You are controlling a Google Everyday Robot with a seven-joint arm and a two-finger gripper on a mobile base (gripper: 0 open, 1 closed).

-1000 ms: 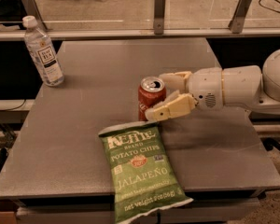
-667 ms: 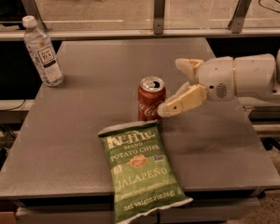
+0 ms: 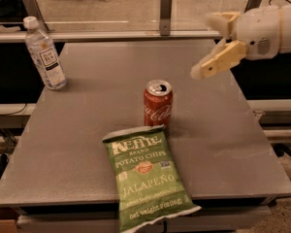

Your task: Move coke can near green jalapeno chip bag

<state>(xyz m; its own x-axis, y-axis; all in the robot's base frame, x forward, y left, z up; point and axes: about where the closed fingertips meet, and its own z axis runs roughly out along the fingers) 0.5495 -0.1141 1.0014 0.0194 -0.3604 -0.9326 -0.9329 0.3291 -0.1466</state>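
Where the red Coca-Cola can [image 3: 158,106] stands, upright near the middle of the grey metal table [image 3: 82,144], its base sits right at the top seam of the green Kettle jalapeño chip bag [image 3: 145,176]. Whether the two touch or are a hair apart I cannot tell. The can rests level on its own base with nothing supporting it. The bag lies flat, label up, with its length running toward the front.

The cream two-finger gripper [image 3: 203,46] hangs raised above the table, up and to the right of the can and well apart from it. Its fingers are spread and hold nothing. In my judgement the can stands as the task asks, and the arm's position suits a can that is set down and let go.

Edges:
- The can is well in from every side, so I see no tipping hazard there.
- The bag's lower corner overhangs the front edge and could slide off if nudged.
- A clear plastic water bottle [image 3: 44,55] stands at the far left corner, near that edge and well away from the can.

Open room lies to the can's right and behind it, where the surface is bare up to the metal posts [image 3: 166,11] along the back. I judge the arm can move there without disturbing anything.
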